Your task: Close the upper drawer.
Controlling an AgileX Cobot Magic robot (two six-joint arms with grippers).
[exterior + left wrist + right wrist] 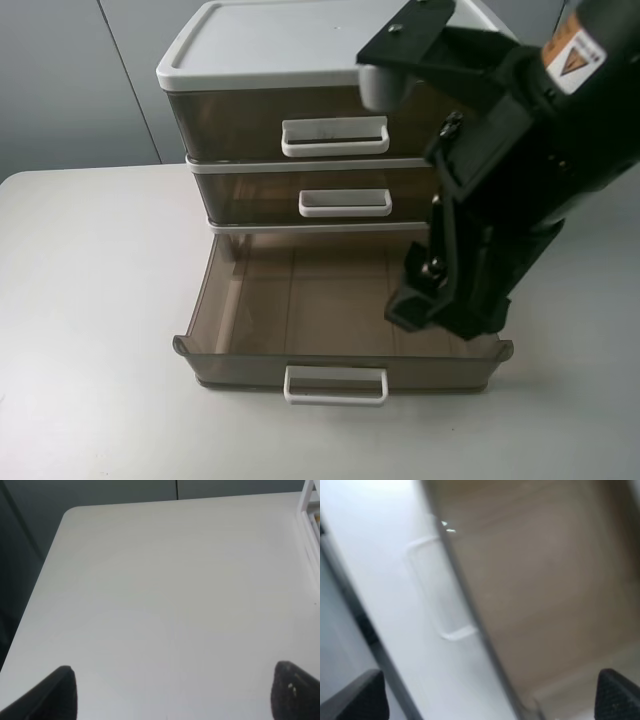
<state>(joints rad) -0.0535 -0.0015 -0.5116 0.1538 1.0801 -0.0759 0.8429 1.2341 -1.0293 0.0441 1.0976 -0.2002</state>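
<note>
The upper drawer [345,195], the middle of three smoky-brown drawers with a clean white loop handle [345,203], sits pushed in flush with the cabinet. The lowest drawer [300,300] is pulled far out and empty. My right gripper [425,300] hangs over the right part of that open drawer, away from the upper drawer's handle. In the blurred right wrist view its fingers stand wide apart [490,700] over the brown drawer floor [545,580] and the drawer's white handle [440,595]. My left gripper [175,695] is open over the bare table, out of the exterior view.
The top drawer [330,120] under the white lid [290,40] is shut. The cabinet stands at the back of the white table [90,300]. A white cabinet edge [310,510] shows in the left wrist view. The table's far edge [150,504] lies ahead of the left gripper.
</note>
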